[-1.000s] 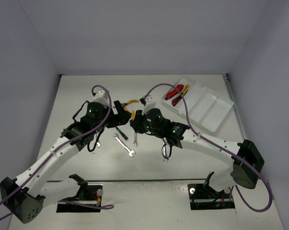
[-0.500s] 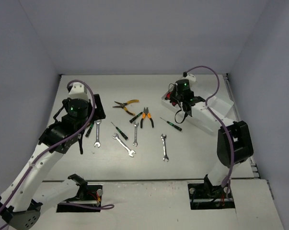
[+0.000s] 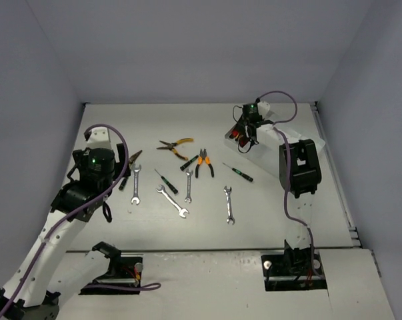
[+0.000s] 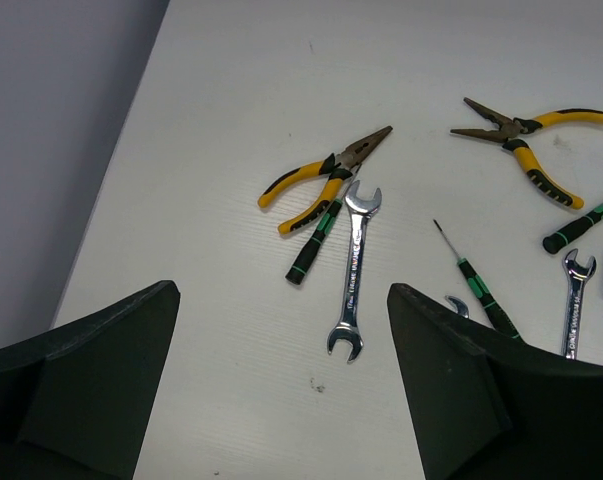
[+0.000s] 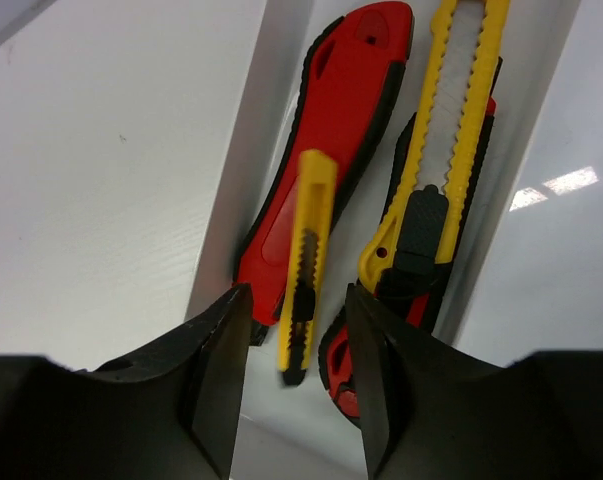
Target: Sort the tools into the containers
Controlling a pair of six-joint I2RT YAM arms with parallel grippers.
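My right gripper (image 3: 248, 135) hangs open over the left compartment of the white tray (image 3: 270, 154). In the right wrist view a small yellow utility knife (image 5: 307, 262) lies loose between my open fingers (image 5: 217, 352), touching neither. Beside it lie a red-black knife (image 5: 347, 118) and a larger yellow knife (image 5: 453, 128). My left gripper (image 4: 281, 392) is open and empty, high over the table. A silver wrench (image 4: 353, 270), yellow pliers (image 4: 321, 180) and a black-green screwdriver (image 4: 316, 240) lie just beyond it.
Across the table's middle lie yellow pliers (image 3: 175, 147), orange pliers (image 3: 202, 164), screwdrivers (image 3: 165, 181) (image 3: 239, 173) and wrenches (image 3: 135, 187) (image 3: 173, 201) (image 3: 229, 205). The right arm hides most of the tray. Grey walls close three sides.
Both arms left the table's middle. The left arm pulled back to the left. The right arm swung to the tray, and the small yellow knife now lies free between its open jaws.
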